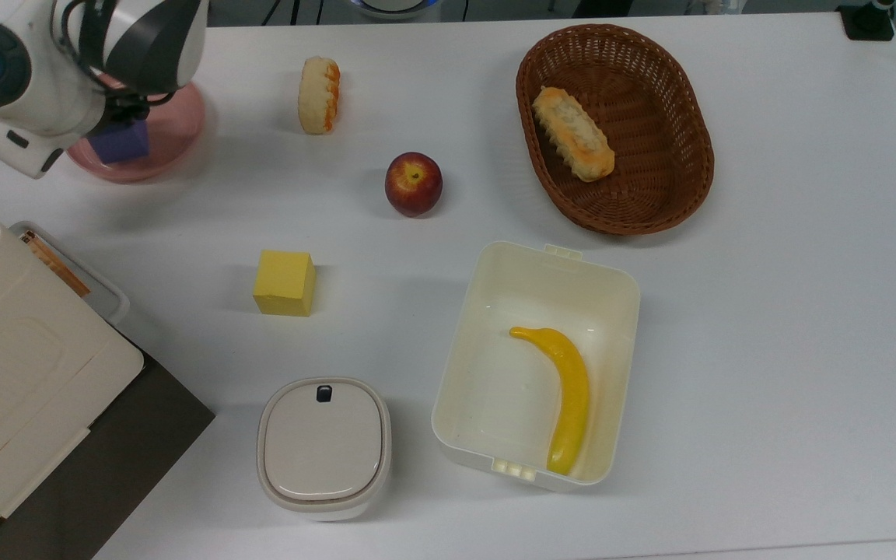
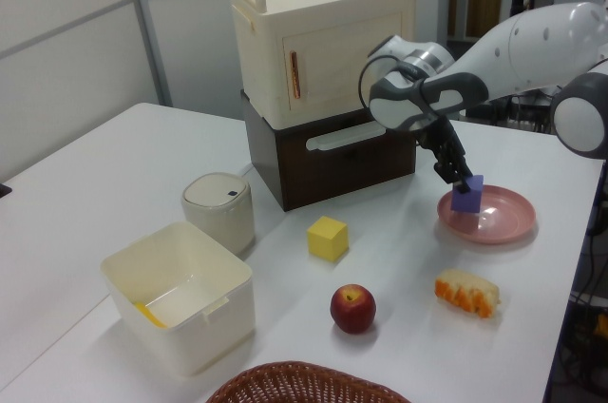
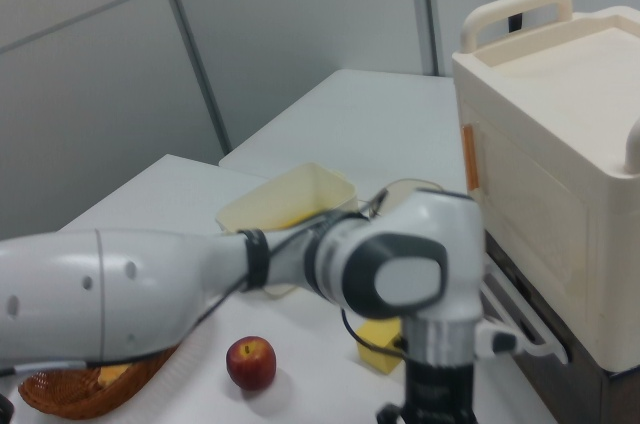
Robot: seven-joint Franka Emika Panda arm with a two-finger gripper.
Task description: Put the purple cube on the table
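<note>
With the purple cube [image 2: 466, 195] pinched between its fingers, the gripper [image 2: 463, 184] holds it just above the pink plate [image 2: 502, 223]; the carrying step appears under way; next, the cube should travel sideways to bare table [image 1: 790, 311], clear of the yellow cube [image 1: 285, 282], before lowering and release.

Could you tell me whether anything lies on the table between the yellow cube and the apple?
No. In the top view, the table is bare between the yellow cube and the apple.
</note>
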